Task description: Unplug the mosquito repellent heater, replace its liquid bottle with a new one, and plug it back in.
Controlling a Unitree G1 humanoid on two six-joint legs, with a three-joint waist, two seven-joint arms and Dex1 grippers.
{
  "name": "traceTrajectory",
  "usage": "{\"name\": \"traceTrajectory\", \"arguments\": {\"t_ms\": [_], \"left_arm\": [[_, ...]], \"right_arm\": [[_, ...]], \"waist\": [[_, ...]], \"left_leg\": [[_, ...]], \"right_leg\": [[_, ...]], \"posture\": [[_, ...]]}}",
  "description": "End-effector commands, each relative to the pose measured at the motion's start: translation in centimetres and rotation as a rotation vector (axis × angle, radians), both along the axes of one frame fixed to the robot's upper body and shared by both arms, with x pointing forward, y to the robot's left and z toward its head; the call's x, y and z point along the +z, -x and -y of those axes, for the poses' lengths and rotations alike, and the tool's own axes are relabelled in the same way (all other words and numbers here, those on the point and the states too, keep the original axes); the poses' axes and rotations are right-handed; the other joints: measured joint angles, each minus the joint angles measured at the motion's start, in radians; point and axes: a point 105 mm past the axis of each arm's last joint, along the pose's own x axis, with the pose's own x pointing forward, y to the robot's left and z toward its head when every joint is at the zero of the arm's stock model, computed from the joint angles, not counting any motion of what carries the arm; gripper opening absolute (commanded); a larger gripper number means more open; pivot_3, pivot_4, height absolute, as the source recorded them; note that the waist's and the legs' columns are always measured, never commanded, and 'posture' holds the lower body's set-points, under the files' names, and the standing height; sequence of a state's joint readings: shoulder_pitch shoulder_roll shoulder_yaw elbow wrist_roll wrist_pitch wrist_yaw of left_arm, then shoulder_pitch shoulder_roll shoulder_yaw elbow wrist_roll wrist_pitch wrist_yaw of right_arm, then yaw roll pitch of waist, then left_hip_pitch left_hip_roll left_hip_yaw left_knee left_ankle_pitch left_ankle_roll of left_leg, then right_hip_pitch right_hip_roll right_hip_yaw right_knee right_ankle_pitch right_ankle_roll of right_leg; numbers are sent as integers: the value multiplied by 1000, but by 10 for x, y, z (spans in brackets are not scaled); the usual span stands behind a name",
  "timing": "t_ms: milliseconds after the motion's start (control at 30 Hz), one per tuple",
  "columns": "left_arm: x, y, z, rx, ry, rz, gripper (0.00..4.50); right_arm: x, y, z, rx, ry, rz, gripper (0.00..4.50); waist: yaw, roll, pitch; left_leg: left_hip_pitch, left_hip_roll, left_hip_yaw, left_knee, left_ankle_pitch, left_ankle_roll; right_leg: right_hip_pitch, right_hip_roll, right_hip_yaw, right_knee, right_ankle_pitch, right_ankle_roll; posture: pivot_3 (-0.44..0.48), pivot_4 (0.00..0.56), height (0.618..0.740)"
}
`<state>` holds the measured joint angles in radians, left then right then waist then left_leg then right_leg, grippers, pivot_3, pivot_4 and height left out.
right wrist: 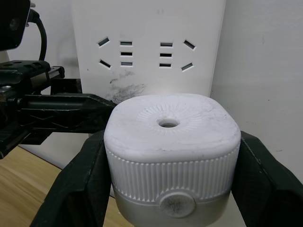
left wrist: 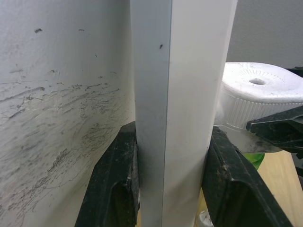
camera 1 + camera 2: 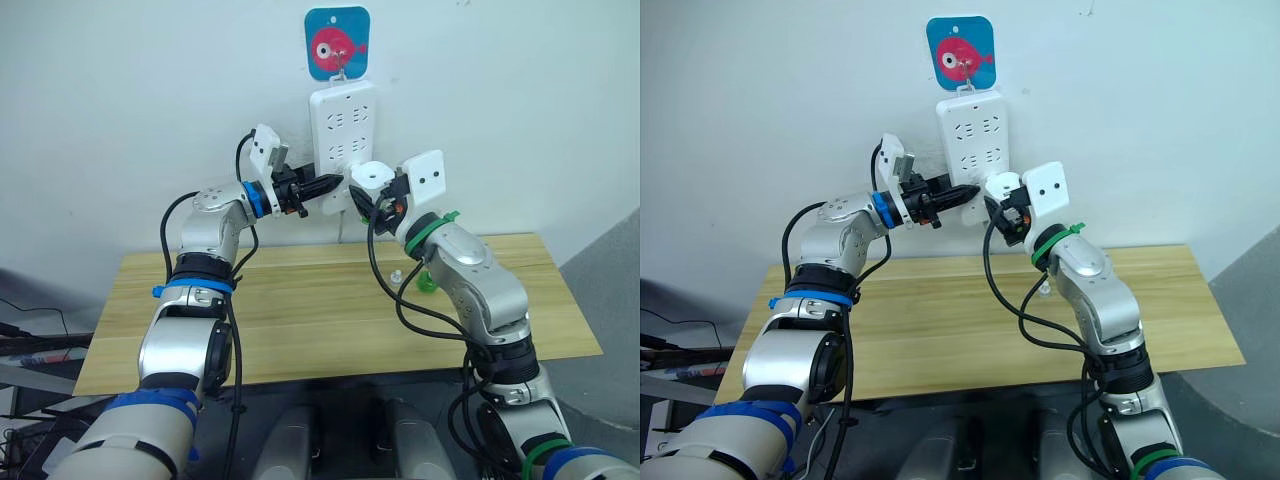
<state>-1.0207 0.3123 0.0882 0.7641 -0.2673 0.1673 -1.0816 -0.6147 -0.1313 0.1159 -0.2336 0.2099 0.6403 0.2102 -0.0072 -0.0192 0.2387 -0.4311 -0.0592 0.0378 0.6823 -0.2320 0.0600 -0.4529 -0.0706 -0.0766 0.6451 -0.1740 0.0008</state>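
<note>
The right gripper (image 1: 165,189) is clamping the white heater (image 1: 170,142) just in front of the wall-hung power strip (image 3: 342,140). The left gripper (image 2: 173,179) is pinching the strip's edge, steadying it. Best approach: moving the heater straight and square to the sockets while the strip is braced.

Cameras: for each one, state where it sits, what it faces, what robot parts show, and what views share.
Left eye and right eye: on the head, looking down at the table and power strip; both arms show.
Left wrist: along the left claw, clamped on the strip's edges.
Right wrist: along the right claw, gripping the mosquito repellent heater.
Shared: both wrist views show heater and strip.
</note>
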Motion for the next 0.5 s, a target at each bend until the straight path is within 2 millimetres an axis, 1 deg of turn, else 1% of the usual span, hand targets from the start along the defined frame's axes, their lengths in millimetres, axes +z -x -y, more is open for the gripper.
{"name": "traceTrajectory", "arguments": {"t_ms": [33,67,100,133,167,233,367,400,433,500], "left_arm": [[11,17,34,-159,0,72,1351],[10,15,32,-147,-7,78,1351],[10,14,31,-139,-11,82,1351],[9,11,28,-110,-20,96,1700],[10,7,24,-76,-23,109,2063],[7,3,16,-29,-29,120,2625],[-3,1,0,19,-46,119,3957],[-11,4,-15,53,-50,113,4225],[-16,7,-25,76,-53,108,4475],[-31,19,-54,153,-63,95,4475]], "right_arm": [[9,1,-6,9,-9,22,3728],[8,2,-3,11,-6,20,3980],[7,3,-2,13,-3,19,4328],[6,5,1,14,3,16,4495],[4,7,4,15,12,13,4500],[-2,12,12,17,49,2,4500],[-15,20,20,21,99,-25,4500],[-24,25,24,31,117,-46,4500],[-29,28,26,38,129,-61,4500],[-42,36,34,53,145,-98,4500]], "waist": [[2,0,0],[6,-1,-1],[8,-1,-1],[7,-2,-1],[7,-2,-1],[8,-2,-1],[2,-2,-2],[1,-2,-2],[-1,-2,-4],[-12,-4,-9]], "left_leg": [[0,0,0,0,0,0],[0,0,0,0,0,0],[0,0,-1,0,0,0],[0,-1,-2,0,0,0],[-1,-1,-1,0,0,0],[-1,-1,-1,0,0,1],[-1,-1,1,-1,-1,1],[-1,-1,1,-1,-1,1],[-1,-1,0,-1,-1,1],[0,0,1,-1,-1,1]], "right_leg": [[0,0,0,0,0,0],[0,0,0,0,0,0],[1,0,0,-1,0,0],[1,0,1,-1,0,0],[0,1,1,-2,0,0],[0,0,2,-2,0,1],[0,0,4,-2,0,1],[0,1,4,-2,0,1],[0,1,4,-2,0,1],[-1,1,4,-1,0,1]], "posture": [[-70,177,740],[-70,177,740],[-69,177,740],[-70,177,740],[-70,177,740],[-72,174,740],[-78,171,740],[-75,167,740],[-75,167,740],[-47,165,740]]}}
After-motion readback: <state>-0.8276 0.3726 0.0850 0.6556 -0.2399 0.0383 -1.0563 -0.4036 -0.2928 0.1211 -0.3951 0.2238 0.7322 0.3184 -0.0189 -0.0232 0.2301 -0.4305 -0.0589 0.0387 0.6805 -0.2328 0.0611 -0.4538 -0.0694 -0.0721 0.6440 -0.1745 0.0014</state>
